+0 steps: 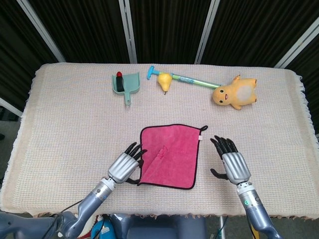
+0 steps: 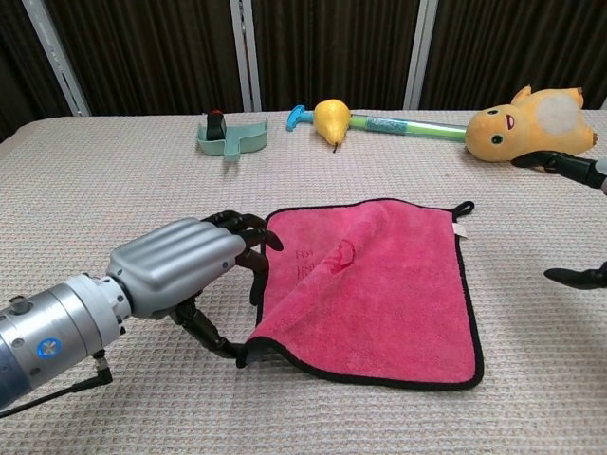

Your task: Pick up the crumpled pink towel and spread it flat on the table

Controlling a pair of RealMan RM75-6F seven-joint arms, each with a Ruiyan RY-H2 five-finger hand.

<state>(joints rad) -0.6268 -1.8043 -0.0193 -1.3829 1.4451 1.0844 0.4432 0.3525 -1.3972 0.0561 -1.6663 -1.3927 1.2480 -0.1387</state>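
The pink towel (image 1: pixel 172 154) (image 2: pixel 379 294) lies mostly spread at the middle front of the table. A small crease runs through its centre, and its near left corner is curled up. My left hand (image 1: pixel 125 168) (image 2: pixel 180 267) is at the towel's left edge. Its fingers (image 2: pixel 252 237) curl over that hem and its thumb sits by the raised corner, with a wide gap between them. My right hand (image 1: pixel 233 164) hovers to the right of the towel, apart from it, with its fingers spread. The chest view shows only its fingertips (image 2: pixel 569 166) at the frame's right edge.
Along the far side stand a green dustpan (image 1: pixel 124 83) holding a red item, a yellow pear (image 1: pixel 164 80), a blue-green stick toy (image 1: pixel 192 79) and a yellow plush duck (image 1: pixel 234 93). A woven cloth (image 1: pixel 65 124) covers the whole table, and its front edge runs just behind both wrists.
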